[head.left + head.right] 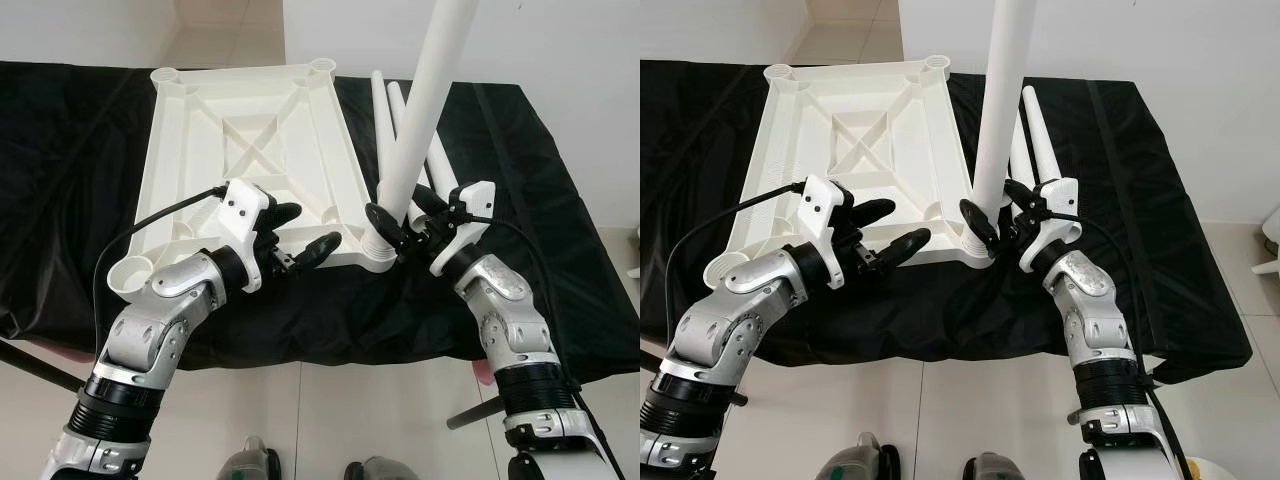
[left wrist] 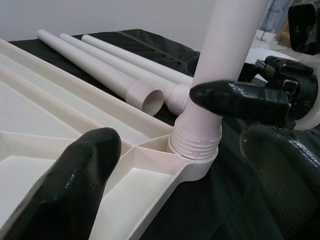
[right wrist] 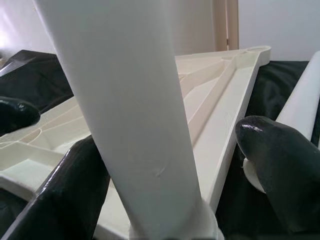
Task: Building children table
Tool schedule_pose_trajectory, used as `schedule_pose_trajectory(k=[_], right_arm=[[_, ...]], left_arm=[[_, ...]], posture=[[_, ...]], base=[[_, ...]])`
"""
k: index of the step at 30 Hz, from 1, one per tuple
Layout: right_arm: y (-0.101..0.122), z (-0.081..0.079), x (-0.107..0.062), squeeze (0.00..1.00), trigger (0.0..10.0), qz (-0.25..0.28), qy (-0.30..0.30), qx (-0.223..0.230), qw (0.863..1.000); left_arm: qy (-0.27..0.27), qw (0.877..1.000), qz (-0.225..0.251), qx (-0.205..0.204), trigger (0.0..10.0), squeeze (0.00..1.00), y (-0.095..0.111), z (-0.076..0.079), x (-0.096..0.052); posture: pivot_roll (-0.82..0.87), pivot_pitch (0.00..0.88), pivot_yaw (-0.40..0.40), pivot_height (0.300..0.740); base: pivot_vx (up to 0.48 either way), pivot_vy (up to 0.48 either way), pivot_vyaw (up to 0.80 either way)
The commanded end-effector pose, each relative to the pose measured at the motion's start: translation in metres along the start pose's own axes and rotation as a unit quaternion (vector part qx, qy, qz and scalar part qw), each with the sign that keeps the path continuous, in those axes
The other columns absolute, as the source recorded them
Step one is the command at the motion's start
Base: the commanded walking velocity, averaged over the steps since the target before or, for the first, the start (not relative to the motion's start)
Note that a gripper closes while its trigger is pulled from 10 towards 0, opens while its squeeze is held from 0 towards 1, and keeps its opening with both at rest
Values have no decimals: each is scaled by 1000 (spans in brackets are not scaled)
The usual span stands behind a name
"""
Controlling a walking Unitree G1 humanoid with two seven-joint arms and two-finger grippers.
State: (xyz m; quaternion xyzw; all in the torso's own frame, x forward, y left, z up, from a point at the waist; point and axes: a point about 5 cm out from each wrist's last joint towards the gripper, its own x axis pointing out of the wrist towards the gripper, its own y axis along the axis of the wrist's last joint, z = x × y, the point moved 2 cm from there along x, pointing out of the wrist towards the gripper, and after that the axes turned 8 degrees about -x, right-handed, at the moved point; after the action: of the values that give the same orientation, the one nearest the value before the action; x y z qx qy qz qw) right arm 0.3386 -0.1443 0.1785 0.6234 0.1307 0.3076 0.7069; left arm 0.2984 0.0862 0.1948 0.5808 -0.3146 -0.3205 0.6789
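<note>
Standing between the right gripper's [image 1: 400, 226] jaws: upright table leg [image 1: 425, 110].

Spare legs [image 1: 385, 105] crowd upright leg [image 1: 425, 100]; left side seemingly open.

black-draped table [image 1: 560, 250] carries an upturned white tabletop [image 1: 250, 130], with loose white legs [image 1: 1040, 140] lying just beside it on the cloth. tiled floor [image 1: 330, 420] below.
</note>
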Motion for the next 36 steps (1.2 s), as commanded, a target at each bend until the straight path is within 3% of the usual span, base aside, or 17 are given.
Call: schedule_pose_trajectory(k=[1,14,15,16,18,19,20,21,36], right_arm=[[-4,-3,1,0,10000,-5,14,0,1000],[-10,-8,5,0,10000,-6,34,11,999],[-11,-9,5,0,4549,-6,38,12,999],[-11,-9,5,0,3961,-7,42,13,999],[-11,-10,5,0,3961,-7,45,13,999],[-12,-10,4,0,1882,-7,47,14,999],[-12,-10,4,0,1882,-7,47,14,999],[-12,-10,4,0,0,-7,48,14,999],[-10,-8,0,0,0,1,39,15,999]], left_arm=[[2,1000,-7,1,10000,0,-2,1,-2],[-3,1000,-12,5,10000,0,-2,4,-4],[-3,1000,-13,5,10000,0,-2,4,-4],[-3,1000,-13,5,10000,0,-2,4,-4],[-3,1000,-13,6,10000,0,-2,4,-4],[-3,1000,-14,6,10000,0,-2,4,-4],[-3,1000,-14,6,10000,0,-2,4,-4],[-3,1000,-14,7,10000,0,-2,5,-5],[-6,1000,-14,8,10000,0,-1,6,-4]], posture=[[-5,81,27,740],[-5,82,27,740],[-3,83,26,740],[-3,83,26,740],[-3,83,26,740],[-3,82,25,740],[-3,82,25,740],[-3,82,25,740],[-7,81,27,740]], base=[[0,0,0],[0,0,0],[0,0,0],[0,0,0],[0,0,0],[0,0,0],[0,0,0],[0,0,0],[0,0,0]])
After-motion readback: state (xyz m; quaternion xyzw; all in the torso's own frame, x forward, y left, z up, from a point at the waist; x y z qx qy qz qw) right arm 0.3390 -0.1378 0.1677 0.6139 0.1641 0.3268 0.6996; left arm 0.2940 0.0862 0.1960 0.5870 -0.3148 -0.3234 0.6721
